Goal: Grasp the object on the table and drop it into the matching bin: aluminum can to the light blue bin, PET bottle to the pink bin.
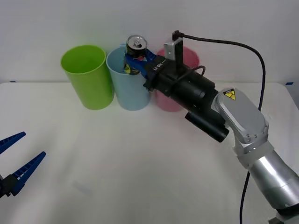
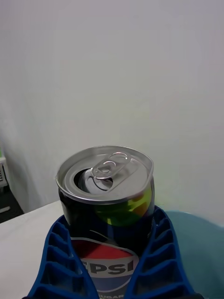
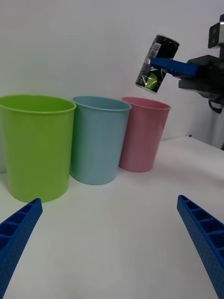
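A plain white wall (image 1: pixel 224 18) rises just beyond the right gripper (image 1: pixel 135 58), bare and evenly lit. Below the gripper a wide white table (image 1: pixel 140 168) runs back to meet the wall, with three bins on its surface. Small blue marks (image 1: pixel 289 83) sit at the table's far edge. To one side of the gripper, past the table's corner, lies a dark patch of floor (image 2: pixel 9 205).
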You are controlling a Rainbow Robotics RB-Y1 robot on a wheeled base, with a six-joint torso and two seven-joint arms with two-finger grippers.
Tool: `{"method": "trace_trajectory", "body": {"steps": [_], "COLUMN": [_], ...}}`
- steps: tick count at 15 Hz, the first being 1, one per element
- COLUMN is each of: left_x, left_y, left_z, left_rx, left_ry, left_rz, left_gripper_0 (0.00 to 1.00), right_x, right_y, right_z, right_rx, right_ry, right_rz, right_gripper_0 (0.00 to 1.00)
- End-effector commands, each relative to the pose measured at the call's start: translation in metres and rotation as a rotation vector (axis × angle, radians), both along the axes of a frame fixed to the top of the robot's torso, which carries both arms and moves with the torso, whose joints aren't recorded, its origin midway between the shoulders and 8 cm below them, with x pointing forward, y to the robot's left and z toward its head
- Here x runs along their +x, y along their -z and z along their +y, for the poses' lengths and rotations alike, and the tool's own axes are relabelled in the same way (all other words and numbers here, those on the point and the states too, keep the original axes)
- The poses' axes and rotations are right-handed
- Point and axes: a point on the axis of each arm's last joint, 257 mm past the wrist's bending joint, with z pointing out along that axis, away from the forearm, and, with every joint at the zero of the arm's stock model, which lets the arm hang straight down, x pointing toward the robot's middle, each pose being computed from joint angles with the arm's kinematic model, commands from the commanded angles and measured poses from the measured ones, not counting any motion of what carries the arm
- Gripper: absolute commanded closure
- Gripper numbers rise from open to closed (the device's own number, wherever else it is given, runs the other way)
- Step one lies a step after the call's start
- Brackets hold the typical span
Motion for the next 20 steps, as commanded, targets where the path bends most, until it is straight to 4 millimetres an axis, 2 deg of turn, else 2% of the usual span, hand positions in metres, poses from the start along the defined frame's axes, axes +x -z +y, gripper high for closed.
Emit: {"method": "trace_trajectory", "body": {"steps": [1,6,9,12,15,20], "left_x": [0.000,0.000,0.000,0.000,0.000,0.000], "left_y": [0.000,0.000,0.000,0.000,0.000,0.000], "left_z": [0.000,0.000,0.000,0.000,0.000,0.000], "left_rx": [0.000,0.000,0.000,0.000,0.000,0.000], "left_ry": [0.000,0.000,0.000,0.000,0.000,0.000], "left_rz": [0.000,0.000,0.000,0.000,0.000,0.000], "left_gripper_0": [0.00,0.00,0.00,0.00,0.00,0.00], "right_x": [0.022,0.061,0.083,0.101,0.113,0.112], "right_y": [-0.002,-0.011,-0.012,-0.011,-0.005,-0.003], "right_z": [0.009,0.032,0.037,0.034,0.033,0.036], "right_rx": [0.016,0.015,0.011,0.002,-0.020,-0.033], "right_ry": [0.069,0.142,0.191,0.240,0.256,0.254], "right_rz": [0.013,0.023,0.041,0.058,0.079,0.071], "right_gripper_0": [1.00,1.00,1.00,1.00,1.00,1.00]}}
